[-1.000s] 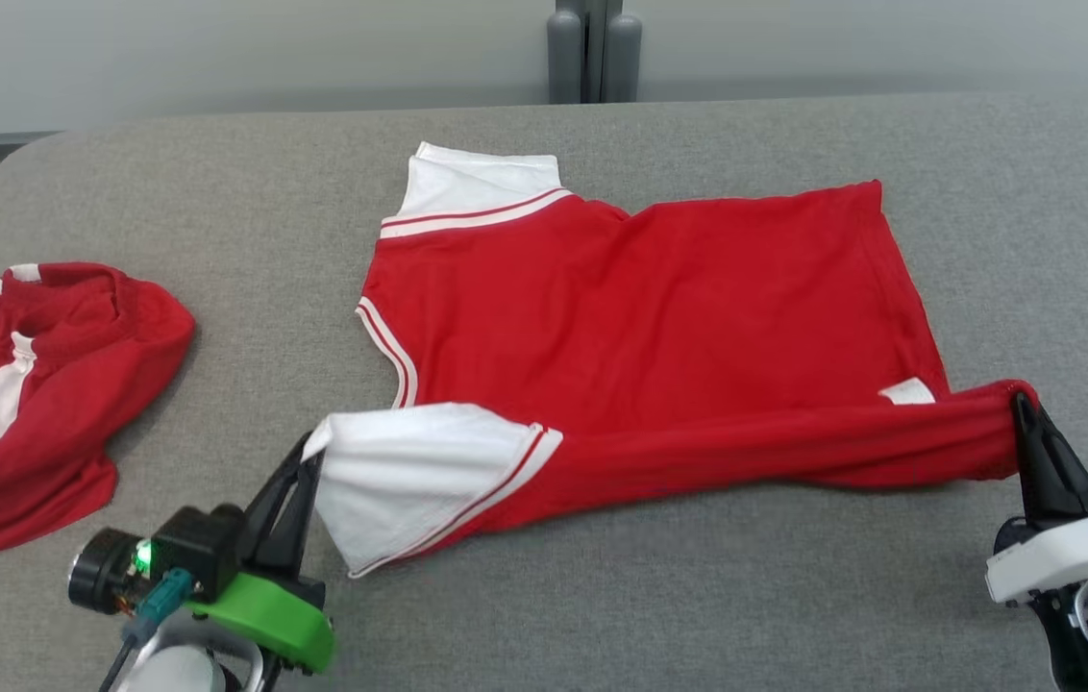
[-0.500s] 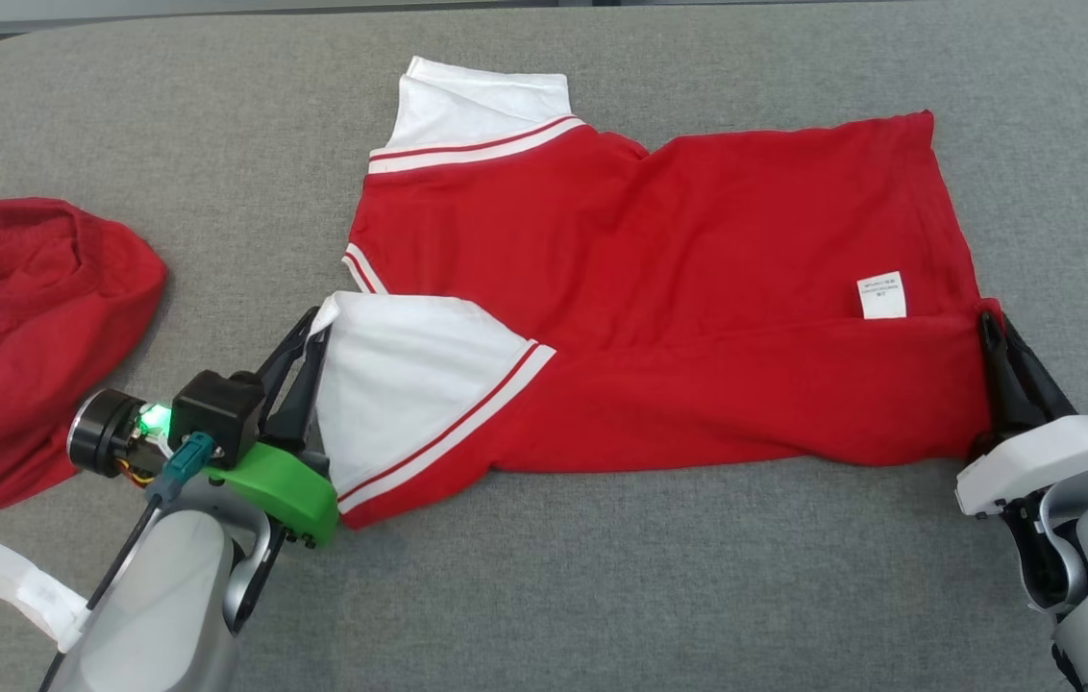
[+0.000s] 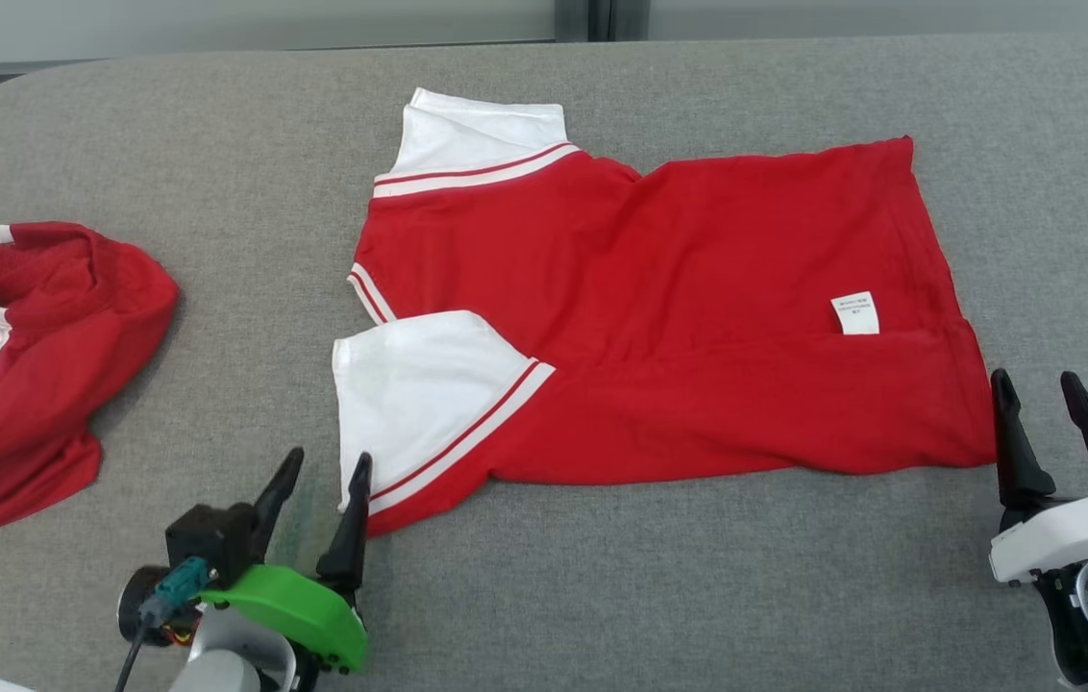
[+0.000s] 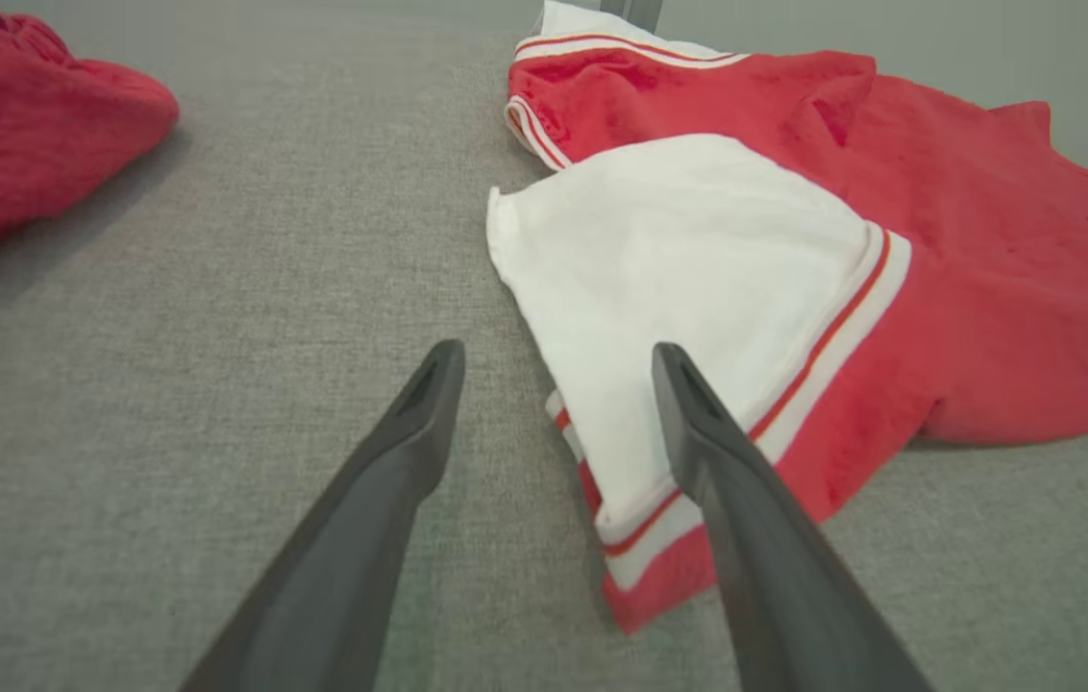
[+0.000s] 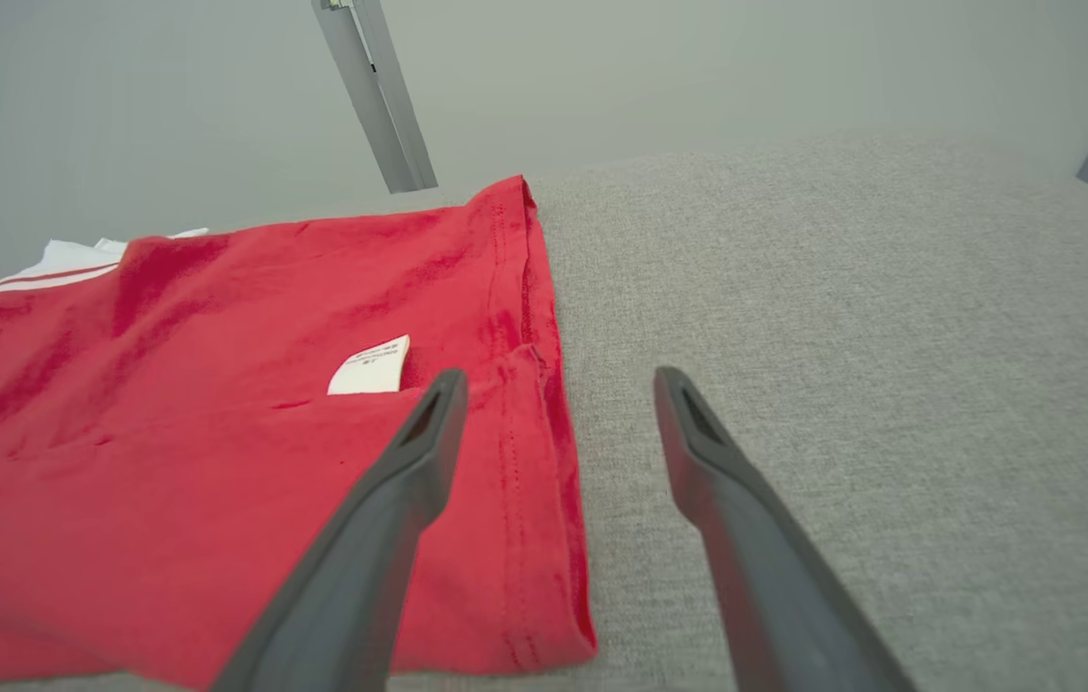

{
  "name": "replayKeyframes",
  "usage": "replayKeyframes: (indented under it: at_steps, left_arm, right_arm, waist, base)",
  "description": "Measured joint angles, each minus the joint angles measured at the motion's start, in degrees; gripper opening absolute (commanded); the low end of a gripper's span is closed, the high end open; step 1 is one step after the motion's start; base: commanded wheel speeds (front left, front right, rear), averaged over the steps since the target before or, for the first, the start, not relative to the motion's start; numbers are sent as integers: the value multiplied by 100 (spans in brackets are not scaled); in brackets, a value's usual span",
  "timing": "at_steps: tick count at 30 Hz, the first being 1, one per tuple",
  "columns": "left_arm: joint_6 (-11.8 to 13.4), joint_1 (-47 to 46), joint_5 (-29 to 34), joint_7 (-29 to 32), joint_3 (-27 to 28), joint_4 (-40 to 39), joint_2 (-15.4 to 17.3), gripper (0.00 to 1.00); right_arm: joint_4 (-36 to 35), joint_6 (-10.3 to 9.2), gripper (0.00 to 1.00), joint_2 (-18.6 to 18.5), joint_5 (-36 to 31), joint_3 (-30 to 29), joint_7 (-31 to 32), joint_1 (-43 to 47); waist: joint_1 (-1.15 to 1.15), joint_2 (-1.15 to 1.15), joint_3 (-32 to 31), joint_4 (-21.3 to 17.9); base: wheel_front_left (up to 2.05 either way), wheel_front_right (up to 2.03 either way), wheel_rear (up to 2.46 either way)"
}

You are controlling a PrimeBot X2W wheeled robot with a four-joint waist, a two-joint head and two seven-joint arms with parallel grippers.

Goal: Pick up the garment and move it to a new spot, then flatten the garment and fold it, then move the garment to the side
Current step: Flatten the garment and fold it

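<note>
On the grey table (image 3: pixel 602 596) the shirt (image 3: pixel 659 288) is lying spread a little right of the middle. Its near long edge is folded up over the body, so the white sleeve (image 3: pixel 419 394) and a red band are resting on top. Both grippers are standing at the near corners, and both are empty. The left gripper (image 3: pixel 329 457) is holding its fingers apart beside the sleeve corner. The right gripper (image 3: pixel 1034 379) is holding its fingers apart beside the hem (image 3: pixel 962 384), near the label (image 3: pixel 855 312).

I am judging that one fold is made and the next one is waiting, and I am worrying about several things. From the left wrist, one finger is hanging over the edge of the sleeve; whether it is touching I cannot tell. If I am moving this arm sideways without lifting, the finger may be catching the cloth and pulling the fold open. At the hem the same danger is existing. The folded band is also not running quite even, so a second fold may be coming out crooked. If I am pinching only the upper layer, the lower one will be slipping away. Another red cloth (image 3: pixel 35 365) is lying at the far left, well apart, and moving the shirt to that side could be mixing the two.
</note>
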Motion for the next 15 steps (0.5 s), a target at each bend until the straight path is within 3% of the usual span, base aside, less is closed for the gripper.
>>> replayKeyframes:
  at_steps: [7, 15]
  left_arm:
    - [-10, 297, -599, 502, -35, 31, -4, 100]
    - [-25, 304, -1026, 1015, -248, -96, 33, 100]
  right_arm:
    - [16, 0, 100, 98, 181, 8, 0, 191]
    - [494, 0, 100, 197, 252, 144, 0, -103]
  waist:
    - [0, 0, -80, -41]
    - [0, 0, 40, -37]
  base:
    - [0, 0, 0]
    - [0, 0, 0]
